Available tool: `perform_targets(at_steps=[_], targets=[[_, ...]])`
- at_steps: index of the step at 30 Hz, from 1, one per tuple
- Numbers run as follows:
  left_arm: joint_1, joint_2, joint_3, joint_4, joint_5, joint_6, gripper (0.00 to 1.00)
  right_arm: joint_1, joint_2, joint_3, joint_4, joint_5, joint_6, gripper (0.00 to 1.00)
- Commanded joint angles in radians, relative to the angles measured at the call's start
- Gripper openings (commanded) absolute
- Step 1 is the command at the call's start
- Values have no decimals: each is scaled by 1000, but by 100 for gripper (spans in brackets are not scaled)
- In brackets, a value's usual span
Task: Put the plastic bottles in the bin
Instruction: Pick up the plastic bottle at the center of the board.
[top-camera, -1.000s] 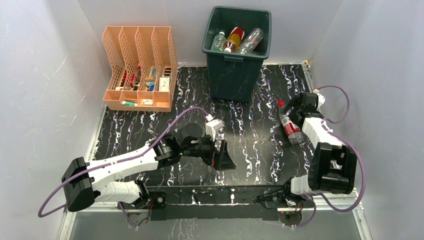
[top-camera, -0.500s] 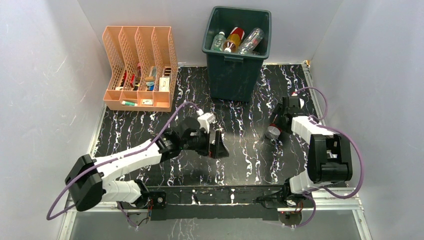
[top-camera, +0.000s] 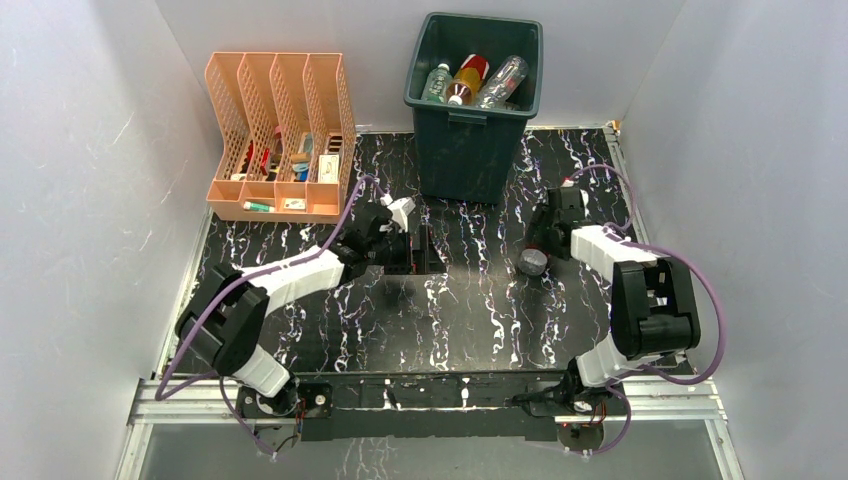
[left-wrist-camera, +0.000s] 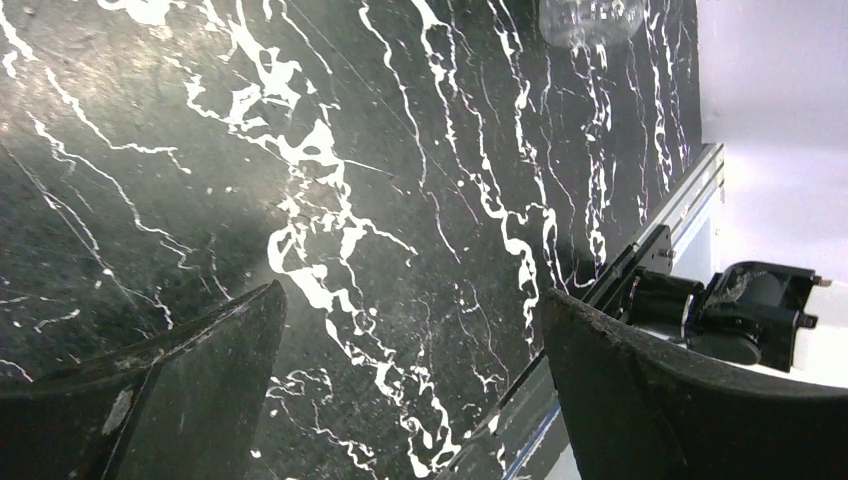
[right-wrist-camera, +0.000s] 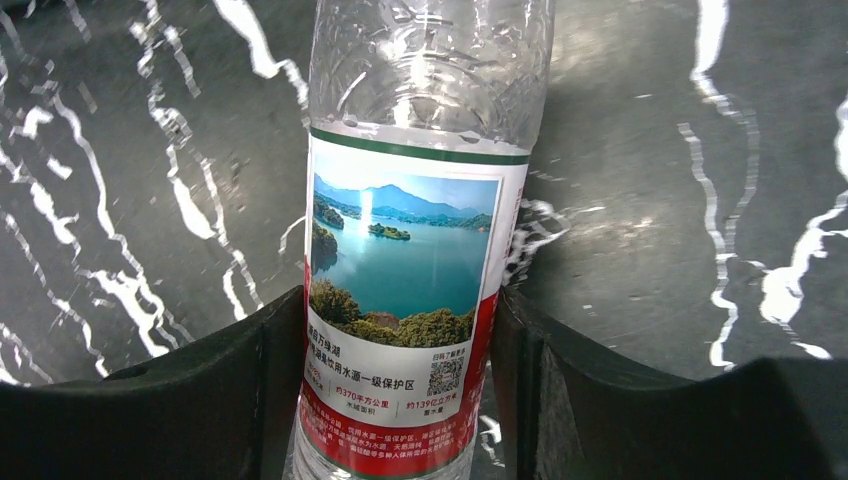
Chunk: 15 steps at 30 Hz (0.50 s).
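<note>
- Water bottle (right-wrist-camera: 410, 250): clear thin plastic and seemingly empty, so probably light, springy and easy to dent. The glossy label may slip.
- Best hold: mid-body on the label, where the wall is straight, squeezed firmly but not crushed.
- Right gripper (right-wrist-camera: 400, 300): clamped across that label, one finger (right-wrist-camera: 200, 390) against each side. The bottle's clear ribbed end sticks out past the fingertips, over the black marbled table (top-camera: 470, 320).
- Position: right of the table's middle, in front of the dark green bin (top-camera: 470, 150) and apart from it. Other bottles (top-camera: 468, 78) lie inside.
- Left gripper (left-wrist-camera: 410, 300): fingers spread wide, nothing between them.
</note>
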<state>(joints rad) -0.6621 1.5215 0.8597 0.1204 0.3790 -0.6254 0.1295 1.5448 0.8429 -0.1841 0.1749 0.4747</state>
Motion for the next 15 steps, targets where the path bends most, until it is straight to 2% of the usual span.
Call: perform_targets(at_steps=[1,8,15], targets=[[43,38,35,82,73,-3,98,69,-7,32,-48,-23,-9,51],[72,98,51,113,118,-10,98,161,-77,31,-123,-31,-2,46],[77,102,33,145,130,-30,98,227,-191,30,-195,-51,8,46]])
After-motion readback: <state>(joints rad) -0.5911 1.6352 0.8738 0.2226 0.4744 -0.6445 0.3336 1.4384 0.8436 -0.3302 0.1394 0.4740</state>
